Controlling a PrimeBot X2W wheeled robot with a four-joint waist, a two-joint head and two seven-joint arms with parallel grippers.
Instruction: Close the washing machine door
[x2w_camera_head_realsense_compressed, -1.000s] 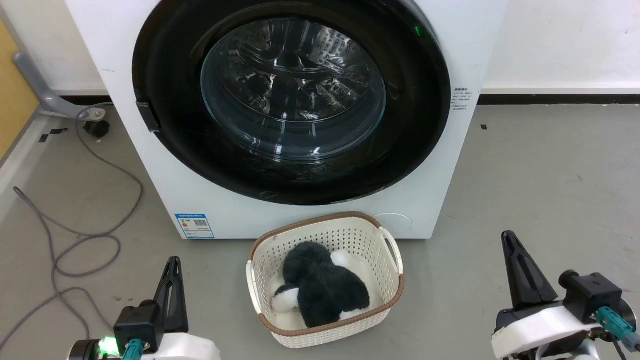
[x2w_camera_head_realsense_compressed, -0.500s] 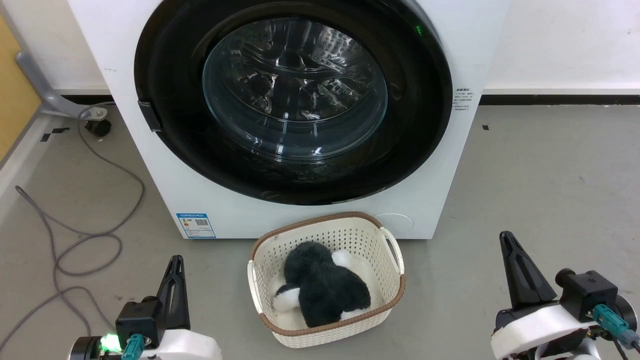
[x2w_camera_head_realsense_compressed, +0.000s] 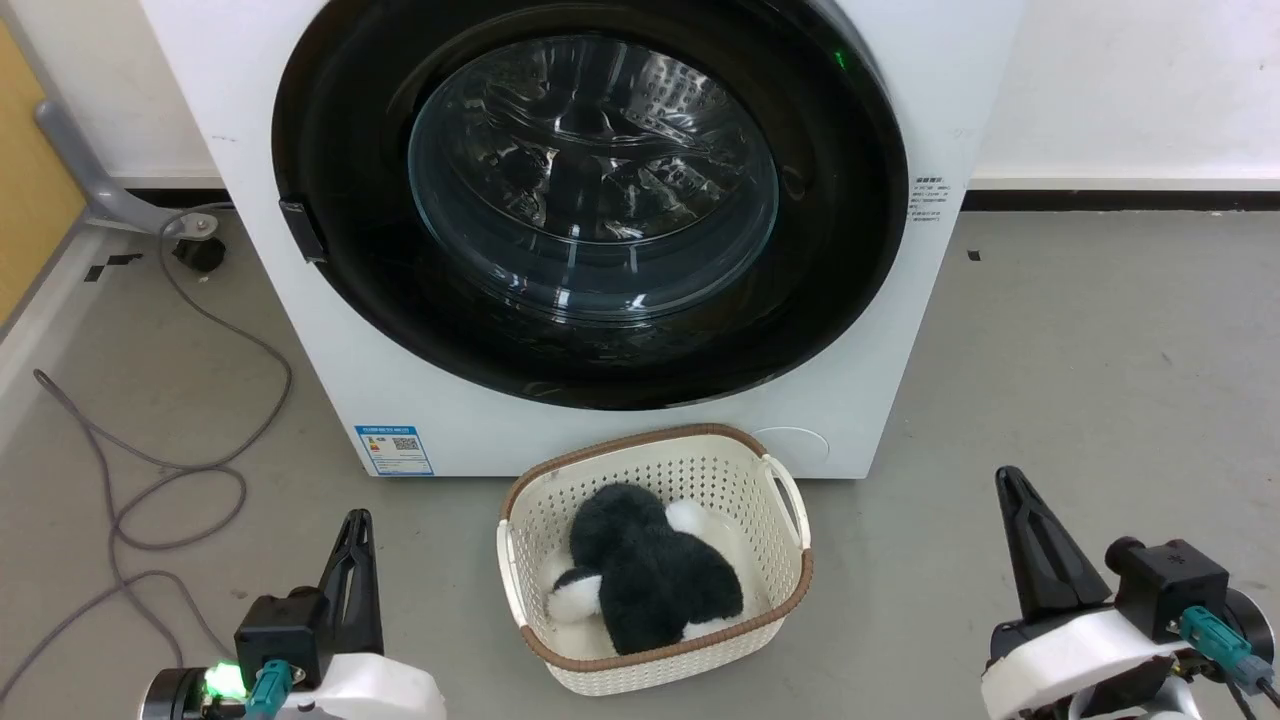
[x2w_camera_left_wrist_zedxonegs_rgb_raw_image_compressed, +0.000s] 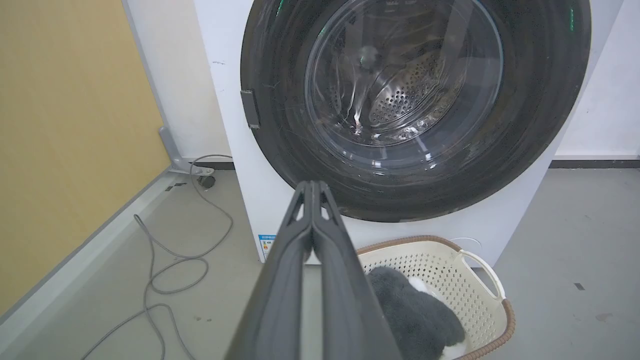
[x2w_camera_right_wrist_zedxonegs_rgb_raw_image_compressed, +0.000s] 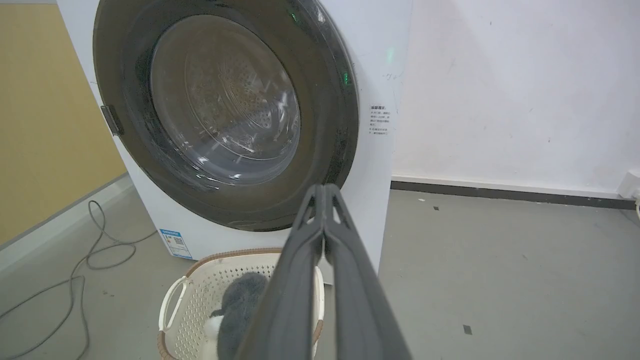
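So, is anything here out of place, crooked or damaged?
Nothing looks damaged. The washing machine door sits flush on the washing machine. Only a grey cable lies in loose loops on the floor beside it.

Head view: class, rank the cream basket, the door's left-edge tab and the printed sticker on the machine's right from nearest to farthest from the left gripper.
1. Cream basket, on the floor just right of the left gripper.
2. Tab, farther up, on the left edge of the washing machine door.
3. Printed sticker, at the far right of the washing machine.
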